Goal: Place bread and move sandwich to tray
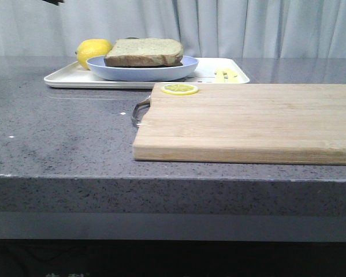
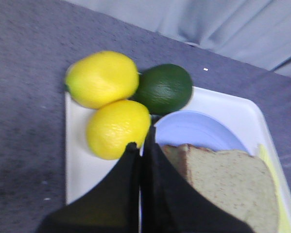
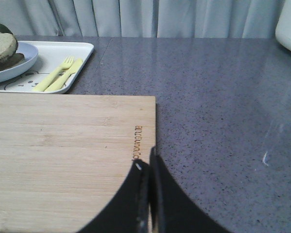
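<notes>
Sandwich (image 1: 142, 52) on pale-blue plate (image 1: 161, 71), resting on white tray (image 1: 69, 77) beside two lemons (image 2: 117, 128) and an avocado (image 2: 163, 88). Left end effector (image 2: 141, 145) closed, empty, above tray. Right end effector (image 3: 146, 166) closed, empty, over cutting board (image 1: 253, 121) edge on tabletop (image 1: 57, 133).

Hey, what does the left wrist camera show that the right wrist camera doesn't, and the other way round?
Only the left wrist view shows two lemons on the tray's corner, with the whole dark green fruit beside them. Only the right wrist view shows the wooden cutting board and the whole yellow fork and knife lying on the tray. Both share the white tray, the blue plate, the bread and a closed end effector.
</notes>
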`<state>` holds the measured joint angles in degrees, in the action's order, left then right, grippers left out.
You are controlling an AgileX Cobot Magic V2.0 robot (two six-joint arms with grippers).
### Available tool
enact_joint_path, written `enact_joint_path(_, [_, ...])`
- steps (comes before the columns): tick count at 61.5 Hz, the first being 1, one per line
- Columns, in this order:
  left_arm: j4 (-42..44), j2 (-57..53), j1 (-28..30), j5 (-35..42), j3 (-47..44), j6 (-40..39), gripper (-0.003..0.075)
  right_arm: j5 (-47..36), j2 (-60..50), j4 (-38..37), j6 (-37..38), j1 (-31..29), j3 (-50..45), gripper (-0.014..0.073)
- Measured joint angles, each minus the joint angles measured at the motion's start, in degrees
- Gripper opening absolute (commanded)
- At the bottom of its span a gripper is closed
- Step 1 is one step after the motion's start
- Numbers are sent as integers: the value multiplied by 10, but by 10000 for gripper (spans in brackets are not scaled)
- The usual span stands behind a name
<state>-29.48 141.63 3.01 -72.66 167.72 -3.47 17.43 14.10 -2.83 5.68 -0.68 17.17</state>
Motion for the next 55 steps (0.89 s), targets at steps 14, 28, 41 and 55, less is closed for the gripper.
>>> enact_joint_path(14, [160,-83,-35,-1,-21,-13,-19,0,0,0,0,0,-1,-61])
enact_joint_path(28, [227,-167,-71,-2,-157,-13,-19,0,0,0,0,0,-1,-61])
enact_joint_path(41, [369,-283,-99,-2,-376,-13,-19,0,0,0,0,0,-1,-61])
enact_joint_path(55, [378,-421,-109,7,-621,-13,-19,0,0,0,0,0,-1,-61])
